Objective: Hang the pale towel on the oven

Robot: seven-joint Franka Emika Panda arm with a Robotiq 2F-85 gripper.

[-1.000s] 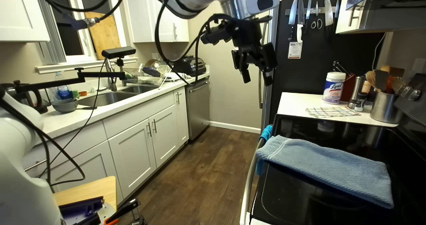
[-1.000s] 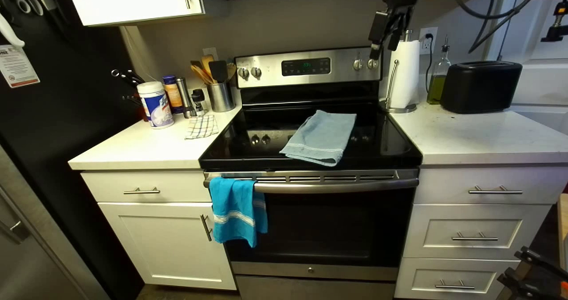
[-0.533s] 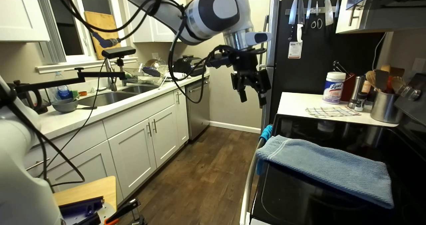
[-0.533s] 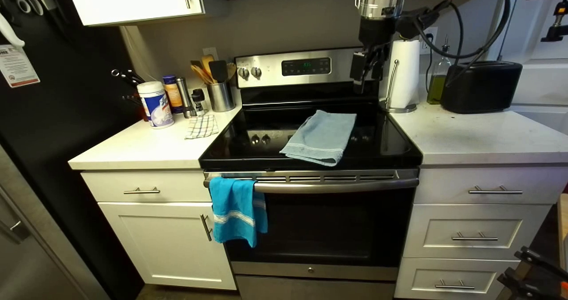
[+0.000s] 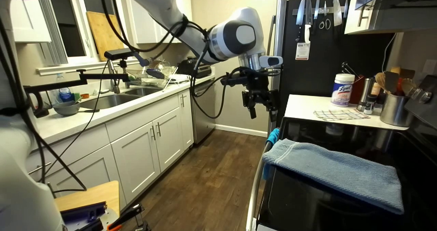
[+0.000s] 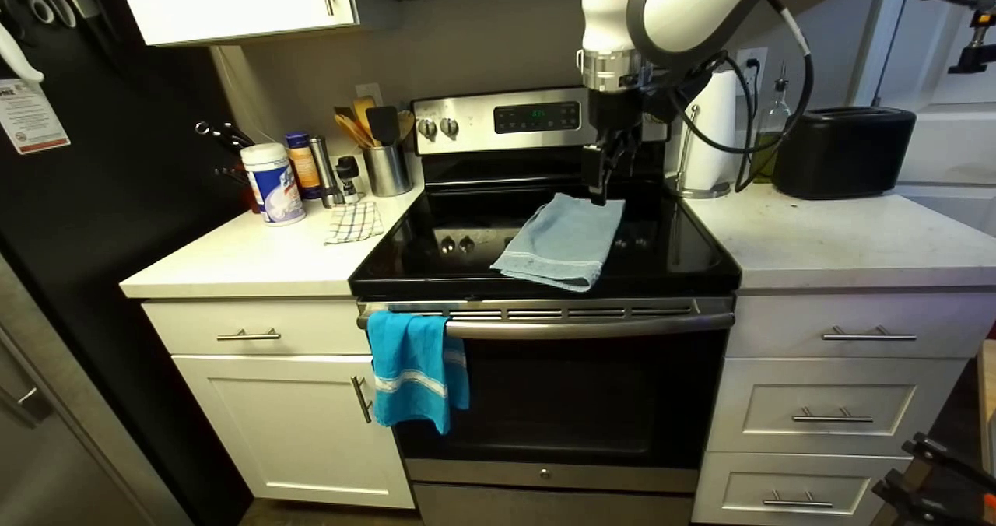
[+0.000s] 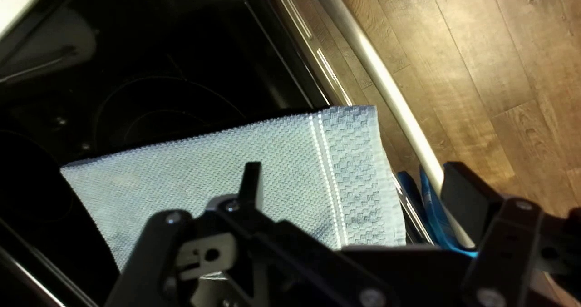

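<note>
Lowering since earlier: black two-fingered gripper (image 5: 263, 115), jaws spread. At its four o'clock in exterior view, white-striped textured light-blue rectangular towel (image 5: 336, 171) lying on black glass-topped oven (image 5: 304, 200).

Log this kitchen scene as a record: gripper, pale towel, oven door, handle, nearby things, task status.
gripper: open, holding nothing, apart from the pale towel
pale towel: lying on the black stove top, white-striped end toward the handle
oven door: shut
handle: bright blue towel draped near one end
nearby things: checkered cloth, Lysol canister, utensil holder, black toaster
task status: pale towel not yet hung
</note>
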